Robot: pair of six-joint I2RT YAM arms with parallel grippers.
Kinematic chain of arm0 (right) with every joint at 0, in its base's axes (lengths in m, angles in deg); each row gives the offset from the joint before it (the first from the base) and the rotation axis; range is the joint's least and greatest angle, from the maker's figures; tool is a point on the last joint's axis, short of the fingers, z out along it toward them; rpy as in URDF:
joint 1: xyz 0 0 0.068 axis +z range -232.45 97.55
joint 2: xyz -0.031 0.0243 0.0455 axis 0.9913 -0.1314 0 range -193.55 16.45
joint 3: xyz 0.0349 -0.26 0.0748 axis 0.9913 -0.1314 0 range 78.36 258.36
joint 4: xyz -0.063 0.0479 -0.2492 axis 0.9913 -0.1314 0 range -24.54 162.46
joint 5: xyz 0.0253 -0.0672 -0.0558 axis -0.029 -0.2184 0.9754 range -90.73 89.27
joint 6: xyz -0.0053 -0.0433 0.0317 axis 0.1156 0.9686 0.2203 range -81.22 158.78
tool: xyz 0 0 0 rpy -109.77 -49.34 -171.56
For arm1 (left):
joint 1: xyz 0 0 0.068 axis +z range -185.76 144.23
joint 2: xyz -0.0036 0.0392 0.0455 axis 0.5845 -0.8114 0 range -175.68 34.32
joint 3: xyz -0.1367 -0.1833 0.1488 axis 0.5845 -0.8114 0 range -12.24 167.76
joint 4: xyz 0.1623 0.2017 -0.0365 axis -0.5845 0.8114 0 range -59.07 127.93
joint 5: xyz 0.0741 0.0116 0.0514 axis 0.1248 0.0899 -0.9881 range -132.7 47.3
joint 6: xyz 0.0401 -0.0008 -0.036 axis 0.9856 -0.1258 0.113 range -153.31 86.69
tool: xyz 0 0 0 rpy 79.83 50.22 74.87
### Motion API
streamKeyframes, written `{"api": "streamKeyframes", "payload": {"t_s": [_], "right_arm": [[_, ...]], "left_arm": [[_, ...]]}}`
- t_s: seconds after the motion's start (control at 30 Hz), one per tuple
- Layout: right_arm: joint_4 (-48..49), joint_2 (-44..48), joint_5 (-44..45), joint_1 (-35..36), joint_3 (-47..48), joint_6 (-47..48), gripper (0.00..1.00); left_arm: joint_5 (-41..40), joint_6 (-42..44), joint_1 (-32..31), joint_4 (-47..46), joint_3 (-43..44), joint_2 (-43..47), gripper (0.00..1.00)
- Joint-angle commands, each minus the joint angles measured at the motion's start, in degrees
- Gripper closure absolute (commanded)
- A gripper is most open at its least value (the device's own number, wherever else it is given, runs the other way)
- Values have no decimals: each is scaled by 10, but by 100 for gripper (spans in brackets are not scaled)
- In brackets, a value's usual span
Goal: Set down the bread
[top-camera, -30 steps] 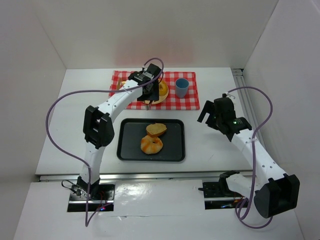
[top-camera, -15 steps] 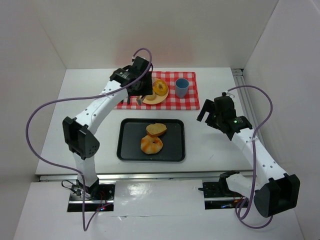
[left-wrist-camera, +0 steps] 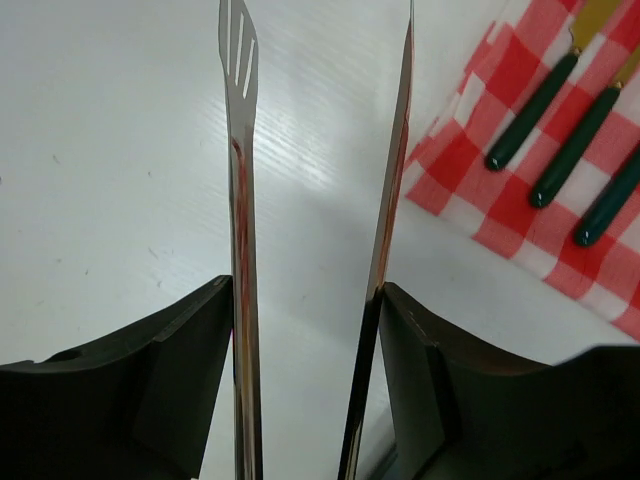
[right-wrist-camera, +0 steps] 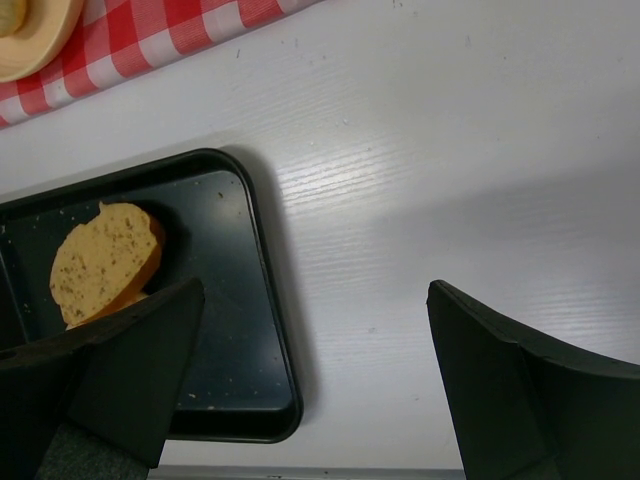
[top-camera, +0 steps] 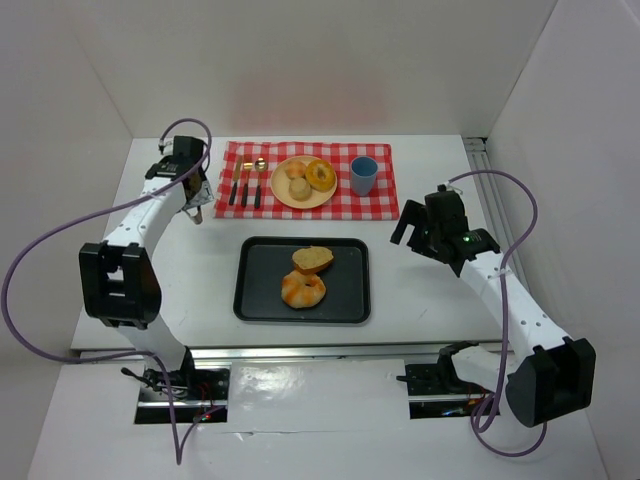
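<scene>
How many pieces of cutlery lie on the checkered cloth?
3, side by side at the checkered cloth's left end: the leftmost piece, the middle piece, and the rightmost piece next to the yellow plate.

A black tray lies mid-tabletop, holding a bun half and, touching it on the near side, a ring roll. Behind the tray, a red checked cloth carries cutlery, a plate of breads and a blue cup. Beyond the tray's far-left corner the left end effector grips tongs. Right of the tray hangs the right end effector, jaws apart.
</scene>
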Motion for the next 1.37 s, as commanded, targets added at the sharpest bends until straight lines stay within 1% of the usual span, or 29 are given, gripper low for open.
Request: {"api": "streamKeyframes", "payload": {"t_s": [0.0,0.03,0.17,0.23,0.27,0.3,0.4,0.47,0.57,0.6,0.7,0.77,0.8,0.83,0.9,0.93,1.0,1.03,1.07,1.13,1.33], "right_arm": [[21,-2,-5,-3,7,7,0],[21,-2,-10,-3,7,7,0],[16,-7,-17,-3,12,7,0],[16,-7,-12,-3,13,2,0],[16,-7,-12,-3,13,2,0],[16,-2,-6,-3,13,2,0],[10,-2,-6,-3,13,2,0],[4,-2,-6,-3,13,2,0],[-2,-2,7,-3,13,2,0],[-2,4,7,-3,13,-3,0],[-2,9,12,-3,7,-3,0],[-2,9,21,-3,7,-3,0],[-9,9,29,-3,7,-3,0],[-9,9,35,-3,7,-3,0],[-9,4,35,-3,7,-3,0],[-9,4,35,-3,7,-3,0],[-9,4,40,-3,7,-3,0],[-9,4,40,-3,7,-3,0],[-9,4,45,-3,7,-9,0],[-9,4,45,-3,7,-9,0],[-9,4,45,-3,7,-9,0]], "left_arm": [[-10,12,21,-96,-5,-12,29],[2,12,34,-105,-5,-24,31],[20,26,53,-117,1,-74,31],[37,33,61,-108,10,-93,21],[58,33,66,-96,30,-116,15],[65,33,74,-70,41,-128,1],[94,39,81,-34,90,-165,0],[94,39,81,-7,107,-166,0],[94,39,76,-2,113,-110,0],[87,32,64,22,130,-97,0],[82,26,42,52,148,-45,0],[87,26,10,64,140,-17,0],[87,26,-4,64,130,15,0],[87,20,-37,64,104,34,0],[104,20,-68,24,65,75,0],[122,20,-96,4,16,120,0],[150,20,-117,-47,-30,158,0],[178,20,-123,-59,-67,175,0],[187,20,-128,-67,-81,198,0],[211,12,-133,-79,-116,212,0],[212,18,-133,-87,-135,212,0]]}}
